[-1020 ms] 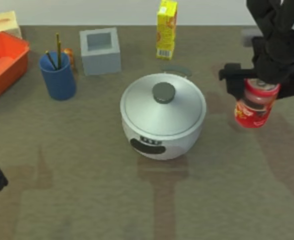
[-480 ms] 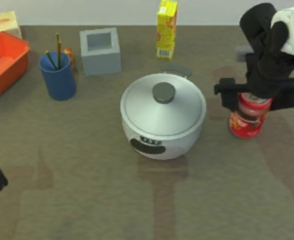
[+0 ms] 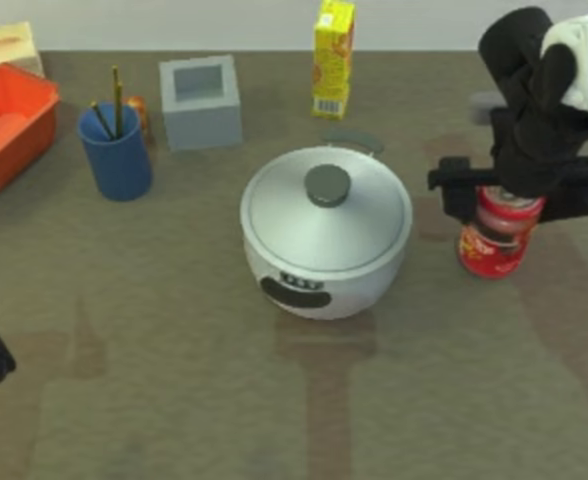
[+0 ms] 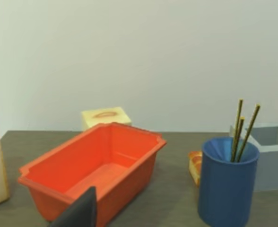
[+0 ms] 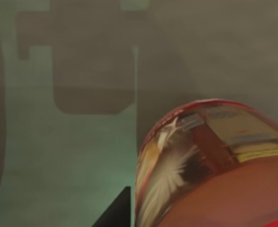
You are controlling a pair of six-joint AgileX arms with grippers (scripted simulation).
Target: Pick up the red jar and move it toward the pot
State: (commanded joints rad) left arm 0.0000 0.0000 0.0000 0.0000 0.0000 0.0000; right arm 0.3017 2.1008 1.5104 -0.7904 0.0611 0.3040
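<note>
Near the tabletop's right edge, the right gripper (image 3: 504,195) clasps the upright red jar (image 3: 495,240) from above, fingers closed on its top. The pot (image 3: 324,232) stands at centre, leftward of the jar; the left arm idles at the left edge.

My right gripper (image 3: 501,195) sits over the red jar (image 3: 495,238) at the table's right, at three o'clock from the pot (image 3: 325,232). A bare strip of table (image 3: 429,300) separates jar and pot, so that way is free. Everything from four to eight o'clock of the pot is open surface. At twelve o'clock the yellow carton (image 3: 333,58) stands tall. From ten to eleven o'clock the grey box (image 3: 201,101), blue cup with sticks (image 3: 117,150) and orange bin (image 3: 4,125) crowd the far left.
</note>
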